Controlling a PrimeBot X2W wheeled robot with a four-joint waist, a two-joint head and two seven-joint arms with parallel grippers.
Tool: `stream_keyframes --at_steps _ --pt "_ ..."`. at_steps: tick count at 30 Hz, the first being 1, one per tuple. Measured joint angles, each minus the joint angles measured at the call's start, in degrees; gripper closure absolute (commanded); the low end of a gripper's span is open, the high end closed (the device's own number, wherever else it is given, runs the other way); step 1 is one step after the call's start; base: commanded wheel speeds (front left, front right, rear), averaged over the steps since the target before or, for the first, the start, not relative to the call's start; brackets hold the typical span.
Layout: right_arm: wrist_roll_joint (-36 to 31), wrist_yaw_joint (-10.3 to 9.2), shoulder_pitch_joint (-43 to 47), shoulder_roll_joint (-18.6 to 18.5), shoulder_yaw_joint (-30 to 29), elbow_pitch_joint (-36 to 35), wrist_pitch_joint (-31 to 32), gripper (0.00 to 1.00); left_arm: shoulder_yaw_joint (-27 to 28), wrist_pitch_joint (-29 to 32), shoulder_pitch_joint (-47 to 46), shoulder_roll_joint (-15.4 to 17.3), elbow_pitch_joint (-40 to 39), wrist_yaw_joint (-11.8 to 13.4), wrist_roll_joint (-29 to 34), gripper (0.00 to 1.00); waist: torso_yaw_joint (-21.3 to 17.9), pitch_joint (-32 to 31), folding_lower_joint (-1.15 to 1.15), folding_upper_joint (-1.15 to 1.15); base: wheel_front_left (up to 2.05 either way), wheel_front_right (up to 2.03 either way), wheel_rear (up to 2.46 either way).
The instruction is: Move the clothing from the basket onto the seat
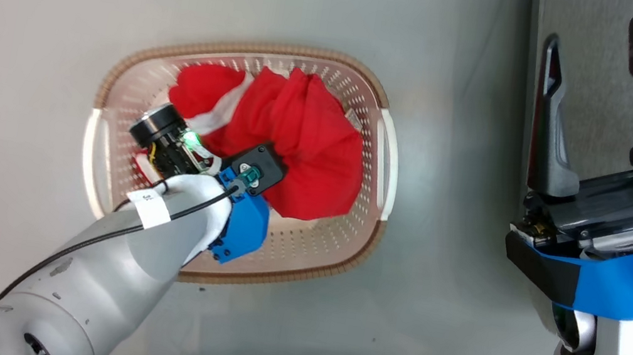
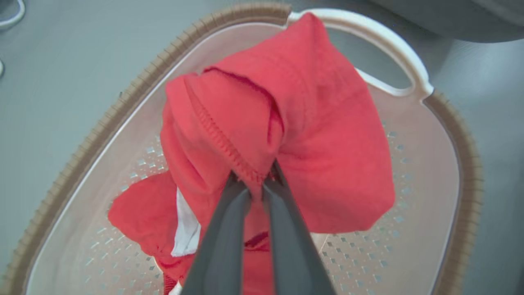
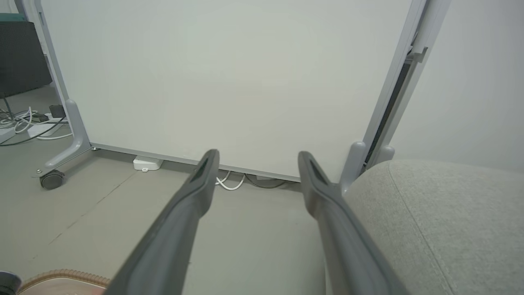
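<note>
Clamped on a stitched hem, my left gripper grips the clothing, crumpled red with a white stripe, in the basket; my right gripper gapes at three o'clock.

Head overhead, left wrist close: shared basket

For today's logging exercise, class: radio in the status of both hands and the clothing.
Left hand shut on clothing, inside basket. Right hand open, empty, near seat. No obstruction seen.
</note>
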Motion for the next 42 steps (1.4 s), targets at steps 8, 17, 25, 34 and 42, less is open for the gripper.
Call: stream_keyframes --at_steps 8,17,25,34,42 --pt "0.0 0.0 2.0 0.0 -0.2 2.6 0.0 0.0 4.4 0.0 4.4 2.0 -7.2 0.8 0.0 1.0 1.9 -6.6 0.0 0.0 0.0 0.0 0.0" --pt "0.5 0.0 5.2 0.0 -0.5 4.8 0.0 0.0 11.1 0.0 9.6 4.8 -14.7 1.4 2.1 1.0 3.3 -14.2 -0.01 0.0 0.0 0.0 0.0" --pt "0.6 0.0 8.5 0.0 -0.7 6.6 0.0 0.0 18.3 0.0 13.8 5.6 -21.1 1.4 3.5 1.0 4.6 -20.8 -0.01 0.0 0.0 0.0 0.0" --pt "1.4 0.0 11.4 0.0 -0.4 8.1 0.0 0.0 26.3 0.0 16.5 5.4 -27.7 0.9 4.9 1.0 6.0 -27.3 -0.01 0.0 0.0 0.0 0.0" --pt "1.7 0.0 13.1 0.0 -0.3 8.8 0.0 0.0 30.9 0.0 17.4 4.5 -33.2 0.5 6.4 1.0 7.0 -31.4 0.0 0.0 0.0 0.0 0.0"
